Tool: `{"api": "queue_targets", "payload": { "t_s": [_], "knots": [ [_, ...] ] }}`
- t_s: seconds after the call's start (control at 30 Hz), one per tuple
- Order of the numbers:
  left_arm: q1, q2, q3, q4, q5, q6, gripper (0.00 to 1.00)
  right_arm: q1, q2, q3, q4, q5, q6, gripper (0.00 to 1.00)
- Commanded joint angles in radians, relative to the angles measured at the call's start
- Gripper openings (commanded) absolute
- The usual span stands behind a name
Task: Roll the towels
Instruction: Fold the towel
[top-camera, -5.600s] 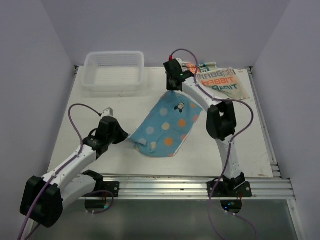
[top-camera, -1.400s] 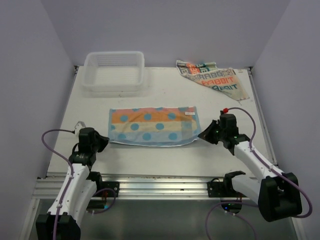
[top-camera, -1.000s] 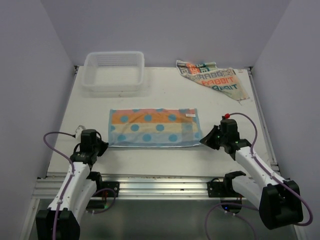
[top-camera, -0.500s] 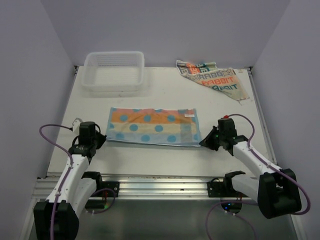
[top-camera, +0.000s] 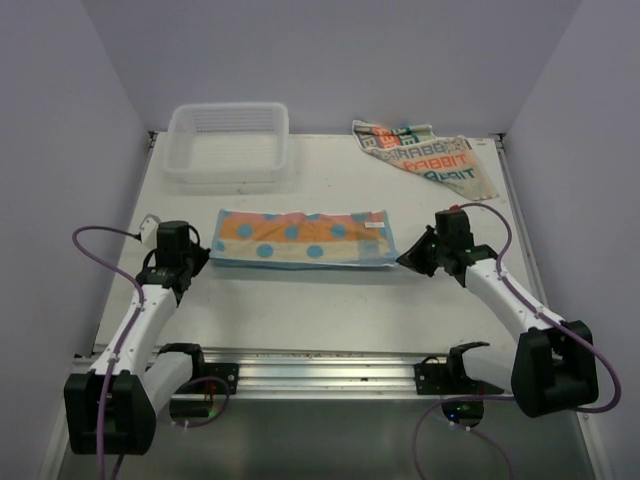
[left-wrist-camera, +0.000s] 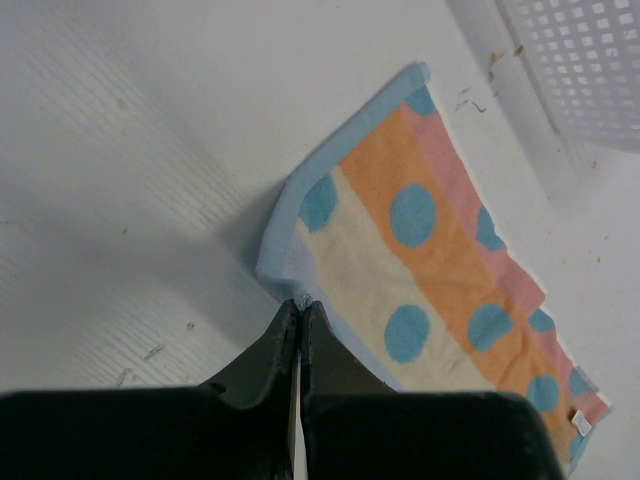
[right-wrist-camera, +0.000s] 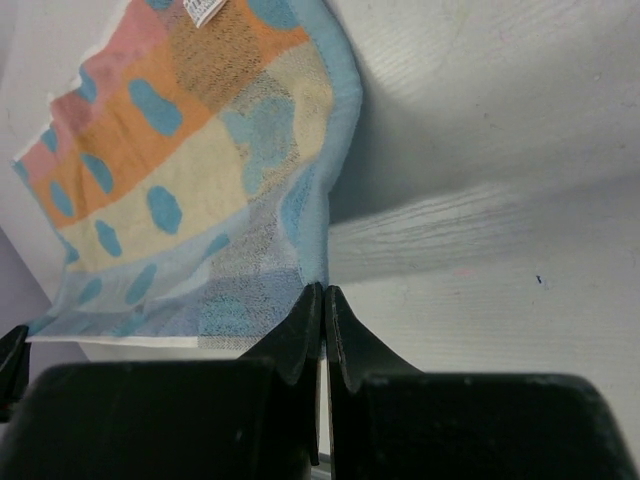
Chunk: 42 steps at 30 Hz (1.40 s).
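Observation:
The light blue polka-dot towel (top-camera: 300, 238) lies stretched sideways in the middle of the table, its orange, cream and pink striped side up. My left gripper (top-camera: 198, 262) is shut on its near left corner (left-wrist-camera: 290, 290). My right gripper (top-camera: 404, 259) is shut on its near right corner (right-wrist-camera: 318, 270). Both near corners are lifted off the table, the near edge folding toward the far edge. The cream RABBIT towel (top-camera: 430, 158) lies crumpled at the far right.
A white slatted basket (top-camera: 229, 141) stands at the far left, just beyond the blue towel; its corner shows in the left wrist view (left-wrist-camera: 580, 60). The metal rail (top-camera: 330, 370) runs along the near edge of the table.
Both grippers have moved away from me, carrying the towel's near edge up and toward the far edge. The towel now looks narrower.

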Motion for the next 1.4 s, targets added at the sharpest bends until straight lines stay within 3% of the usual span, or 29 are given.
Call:
{"api": "queue_targets", "payload": {
  "t_s": [0.0, 1.03, 1.37],
  "knots": [
    [0.007, 0.032, 0.073, 0.060, -0.039, -0.021, 0.00, -0.004, 0.010, 0.076, -0.041, 0.030, 0.036, 0.00],
    [0.007, 0.391, 0.309, 0.167, -0.054, -0.015, 0.00, -0.006, 0.403, 0.445, -0.035, 0.074, 0.095, 0.00],
    [0.007, 0.507, 0.352, 0.216, -0.032, 0.031, 0.00, -0.019, 0.501, 0.495, -0.033, 0.089, 0.109, 0.00]
  ]
}}
